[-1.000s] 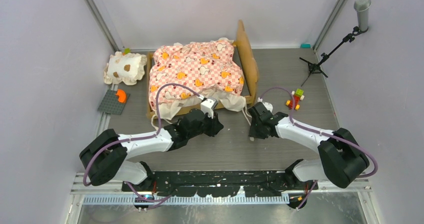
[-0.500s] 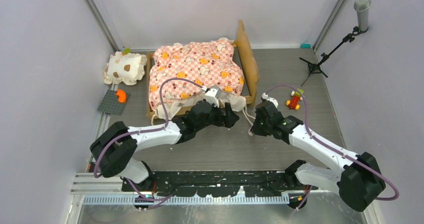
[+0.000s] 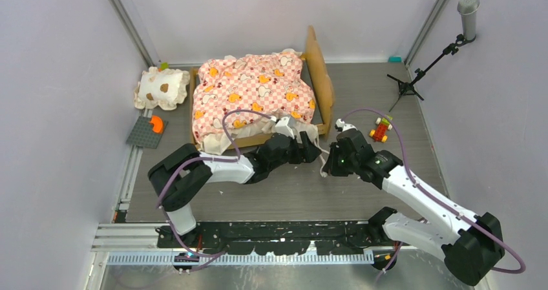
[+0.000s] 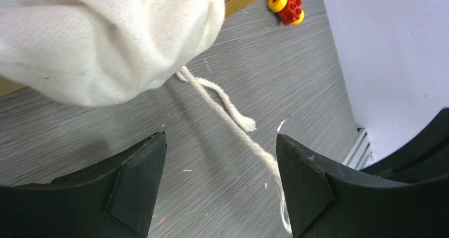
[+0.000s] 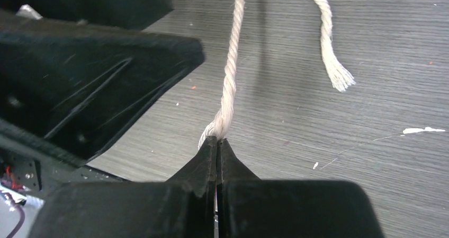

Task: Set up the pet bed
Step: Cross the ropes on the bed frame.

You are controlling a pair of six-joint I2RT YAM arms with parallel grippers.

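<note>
Centrally, pet bed (image 3: 255, 93) upper middle of the desk (image 3: 291, 193), right pincer (image 5: 217, 142) clamped on cream cord (image 5: 230, 73) near bed's lower-right corner, left pincer (image 4: 219, 142) spread wide, empty, beside cream ruffle (image 4: 106, 42).

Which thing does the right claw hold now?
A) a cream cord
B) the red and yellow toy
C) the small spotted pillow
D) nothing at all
A: in the right wrist view the right claw is closed, its tips pinching the frayed end of the cream cord just above the table.
</note>
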